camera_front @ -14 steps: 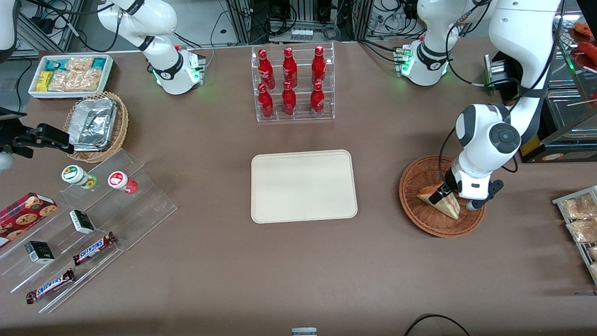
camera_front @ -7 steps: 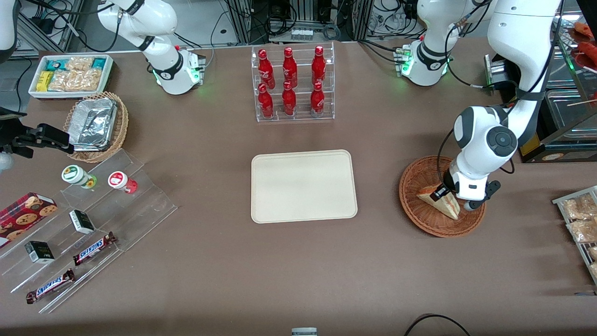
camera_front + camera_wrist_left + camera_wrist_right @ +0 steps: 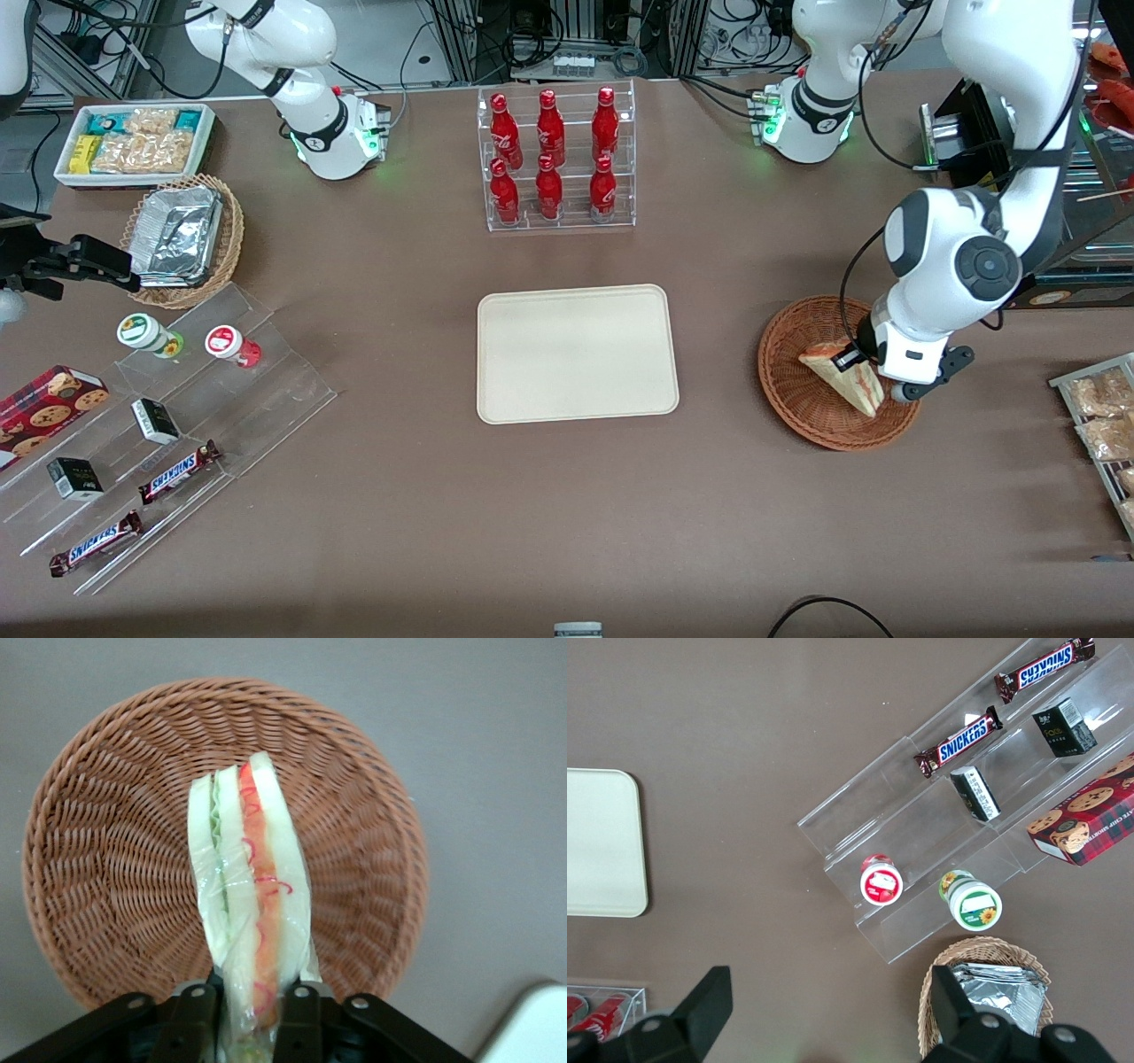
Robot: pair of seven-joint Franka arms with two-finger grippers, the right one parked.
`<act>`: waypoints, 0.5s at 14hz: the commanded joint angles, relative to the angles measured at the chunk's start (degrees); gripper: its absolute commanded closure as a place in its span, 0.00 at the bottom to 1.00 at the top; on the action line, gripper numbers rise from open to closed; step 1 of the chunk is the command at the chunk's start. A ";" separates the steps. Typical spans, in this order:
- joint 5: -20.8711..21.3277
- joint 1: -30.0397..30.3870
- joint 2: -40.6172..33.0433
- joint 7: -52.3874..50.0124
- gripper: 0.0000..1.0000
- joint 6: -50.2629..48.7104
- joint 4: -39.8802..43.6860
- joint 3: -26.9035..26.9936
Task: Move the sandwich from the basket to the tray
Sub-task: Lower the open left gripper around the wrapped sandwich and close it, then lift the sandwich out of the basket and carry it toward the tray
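One grip: my claw [image 3: 251, 1010] is clamped on the sandwich [image 3: 248, 912], a finger [image 3: 197, 1019] pressing each bread face.
Claw place: I see it over the basket [image 3: 797, 390].
Sandwich: wrapped in clear film, held edge-on, its red-orange and green layers showing; in the wrist view the wicker bowl lies under it. I cannot tell whether its tip touches the weave.
Sandwich, front view: the wedge [image 3: 843, 376] sits within the basket's rim, slanting toward the camera.
Tray [image 3: 576, 353]: flat on the desk, well apart from the basket, toward the parked arm's end.
Bottles [image 3: 551, 158]: six red ones in a clear rack, farther from the camera than the tray.
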 commanded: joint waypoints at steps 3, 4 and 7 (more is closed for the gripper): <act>0.83 -2.12 2.51 0.09 1.00 -9.07 12.89 -6.60; 0.83 -4.04 3.65 0.09 1.00 -9.07 14.73 -6.70; 0.83 -10.54 8.74 -0.17 1.00 -9.07 21.59 -6.70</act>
